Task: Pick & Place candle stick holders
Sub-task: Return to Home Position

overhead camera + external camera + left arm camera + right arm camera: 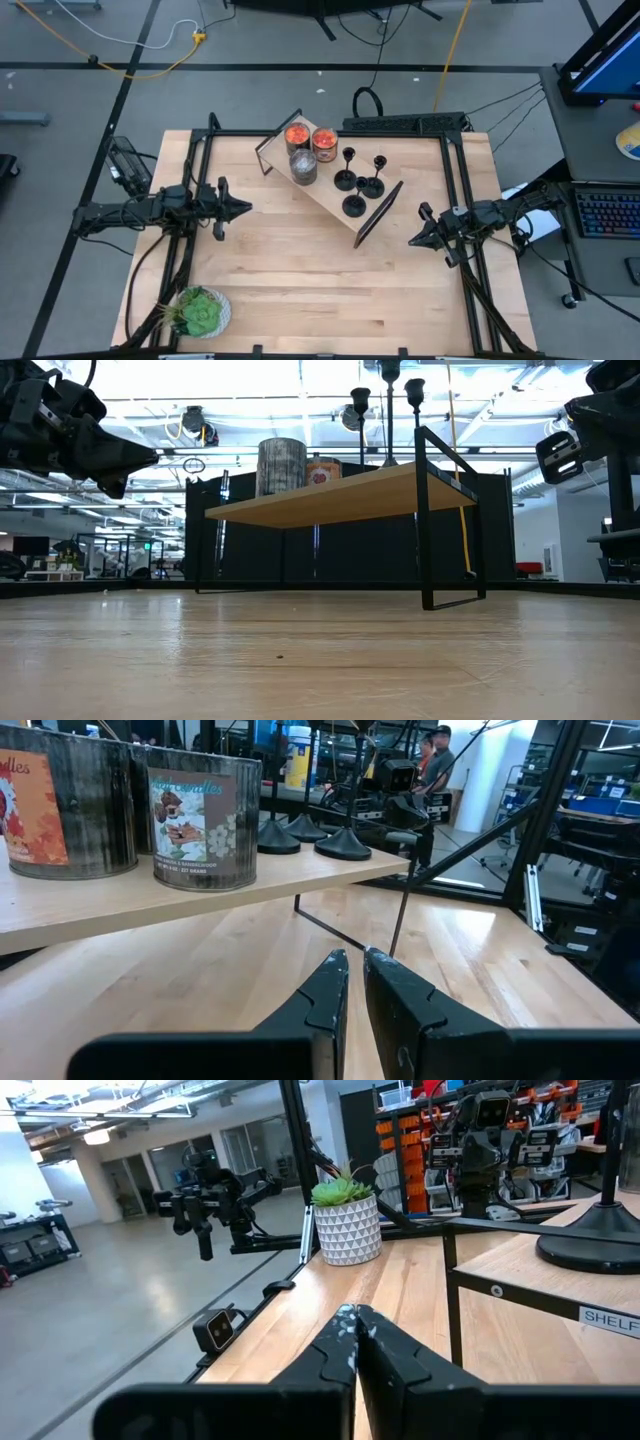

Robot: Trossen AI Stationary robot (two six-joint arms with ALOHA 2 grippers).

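The left gripper point(240, 208) hangs over the left side of the table point(330, 290), its fingers drawn almost together with only a thin slit between them, gripping nothing. The right gripper point(413, 239), over the right side near one end of the shelf point(325, 197), has its fingertips pressed together and is likewise empty. The three holders point(354, 206) stand clustered on the shelf beside three jars point(303, 167), apart from both grippers
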